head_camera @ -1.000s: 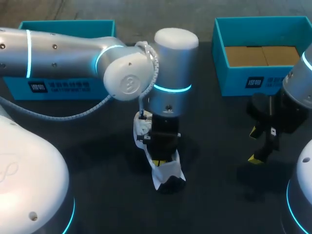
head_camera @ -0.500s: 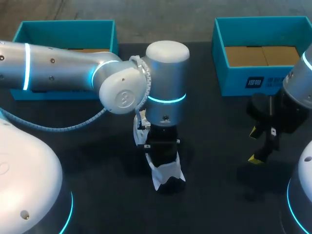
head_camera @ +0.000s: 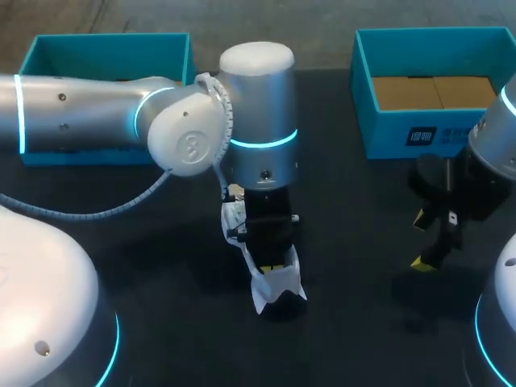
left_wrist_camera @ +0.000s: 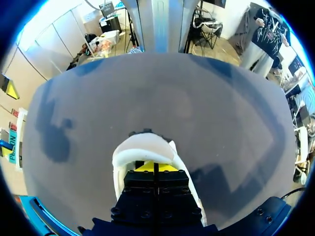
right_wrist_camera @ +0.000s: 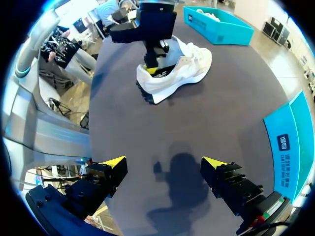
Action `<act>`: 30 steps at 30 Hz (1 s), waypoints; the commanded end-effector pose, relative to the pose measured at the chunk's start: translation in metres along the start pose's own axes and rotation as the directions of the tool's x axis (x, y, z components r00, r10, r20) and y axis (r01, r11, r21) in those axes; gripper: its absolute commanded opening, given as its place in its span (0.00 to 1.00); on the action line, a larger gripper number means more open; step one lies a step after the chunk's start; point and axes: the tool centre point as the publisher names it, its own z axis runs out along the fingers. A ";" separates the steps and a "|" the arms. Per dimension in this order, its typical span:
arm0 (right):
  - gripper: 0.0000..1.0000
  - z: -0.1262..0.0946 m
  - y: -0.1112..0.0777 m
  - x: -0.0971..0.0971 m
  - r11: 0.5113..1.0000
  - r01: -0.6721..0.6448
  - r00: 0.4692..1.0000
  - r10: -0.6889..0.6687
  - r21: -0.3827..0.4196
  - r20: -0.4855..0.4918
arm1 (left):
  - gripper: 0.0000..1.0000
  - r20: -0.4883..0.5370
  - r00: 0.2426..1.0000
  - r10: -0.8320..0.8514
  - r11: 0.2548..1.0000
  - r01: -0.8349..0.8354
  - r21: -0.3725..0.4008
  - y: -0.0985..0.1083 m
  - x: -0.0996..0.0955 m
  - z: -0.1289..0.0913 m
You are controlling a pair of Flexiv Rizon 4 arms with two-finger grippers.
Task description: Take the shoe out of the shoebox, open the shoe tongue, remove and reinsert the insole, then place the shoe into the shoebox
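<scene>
From above you count one white shoe (head_camera: 278, 289) mid-worktop (head_camera: 177, 266), well apart from two boxes, the left shoebox (head_camera: 105, 44) and the right shoebox (head_camera: 387, 133). Your left claw (head_camera: 270, 262) tilts down into the shoe, while your right claw (head_camera: 420, 240) hangs released, off to the shoe's right. The left wrist view shows the left claw clenched with its tips inside the shoe's opening, and any insole between them is hidden. The right wrist view shows the shoe's long axis slanting away, heel nearer and toe toward the left shoebox.

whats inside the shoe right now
The left gripper dips into the white shoe at its heel opening. It covers the interior, so no insole can be made out.
</scene>
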 end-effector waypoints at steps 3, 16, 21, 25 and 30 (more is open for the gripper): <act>1.00 0.000 -0.001 0.001 1.000 0.000 1.000 0.000 0.000 0.002 | 0.00 0.014 1.000 -0.011 1.000 0.010 0.030 0.001 -0.005 0.018; 1.00 0.000 -0.001 0.001 1.000 0.000 1.000 0.000 0.000 0.002 | 0.00 -0.026 0.999 -0.046 0.999 0.046 -0.009 0.010 -0.004 0.046; 1.00 0.000 -0.001 0.001 1.000 0.000 1.000 0.000 0.000 0.002 | 0.00 -0.002 0.999 -0.049 0.999 0.049 -0.018 0.013 -0.001 0.032; 1.00 0.000 -0.001 0.001 1.000 0.000 1.000 0.000 0.000 0.002 | 0.00 0.027 0.999 -0.042 0.999 0.043 -0.033 0.012 0.002 0.015; 1.00 0.000 -0.001 0.001 1.000 0.000 1.000 0.000 0.000 0.002 | 0.00 0.043 0.998 -0.035 0.998 0.037 -0.041 0.013 0.004 0.008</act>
